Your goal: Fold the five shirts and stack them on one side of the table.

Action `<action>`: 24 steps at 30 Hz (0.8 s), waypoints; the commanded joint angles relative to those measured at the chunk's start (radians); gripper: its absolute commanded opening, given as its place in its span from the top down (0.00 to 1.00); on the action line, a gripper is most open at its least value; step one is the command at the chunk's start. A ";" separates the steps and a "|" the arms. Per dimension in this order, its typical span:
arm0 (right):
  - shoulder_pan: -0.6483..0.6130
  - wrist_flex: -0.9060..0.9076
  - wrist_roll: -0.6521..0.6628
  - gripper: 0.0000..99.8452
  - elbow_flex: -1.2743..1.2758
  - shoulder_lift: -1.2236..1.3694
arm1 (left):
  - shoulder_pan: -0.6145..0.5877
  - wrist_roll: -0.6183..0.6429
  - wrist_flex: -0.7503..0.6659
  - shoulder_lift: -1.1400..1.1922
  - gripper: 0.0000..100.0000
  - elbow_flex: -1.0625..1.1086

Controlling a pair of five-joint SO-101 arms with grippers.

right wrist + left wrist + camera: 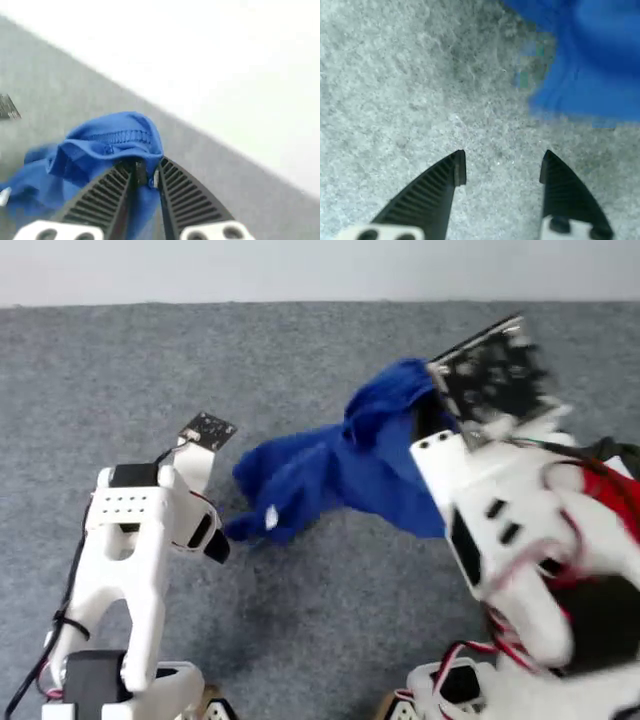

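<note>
Shirt [330,475] here is a blue one, all bunched up, running from the middle of the high view up toward the upper right, with its low end trailing toward the centre-left and a little white tag [270,518] showing near that end. It's lying on the grey felt-like table [300,630], except for the upper right bit, which looks lifted. That's because the right gripper [148,172] has its jaws pinched nearly together on a fold of the blue fabric, right by the stitched collar or hem, so it's holding the shirt. The left gripper [502,167] sits at the lower left of the high view, just beside the shirt's low end. Its jaws are spread wide with nothing between them, just bare table under it and blue cloth a bit ahead. I also see red and dark cloth at the right edge of the high view, but this shirt is still bunched up, so I'd say we're early on: getting this one pulled out flat before any fold happens. Next move, as I read it, is for the left gripper to get hold of the near end by the tag so the two arms can stretch the cloth out. It's a soft lump, so grabbing one layer and not a wad is the tricky part
</note>
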 commanded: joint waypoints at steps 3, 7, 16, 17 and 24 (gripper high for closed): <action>0.007 0.222 -0.012 0.99 -0.422 0.240 | -0.003 -0.012 -0.009 -0.035 0.76 0.002; 0.045 0.236 -0.008 0.99 -0.338 0.343 | -0.003 -0.012 -0.009 -0.035 0.76 0.002; 0.061 0.234 -0.009 0.99 -0.175 0.426 | -0.009 -0.012 0.032 -0.041 0.76 -0.010; 0.061 0.234 -0.008 0.99 -0.170 0.427 | -0.005 -0.012 0.052 -0.041 0.76 -0.019; 0.061 0.234 -0.008 0.99 -0.166 0.429 | 0.058 -0.014 0.041 -0.035 0.76 -0.036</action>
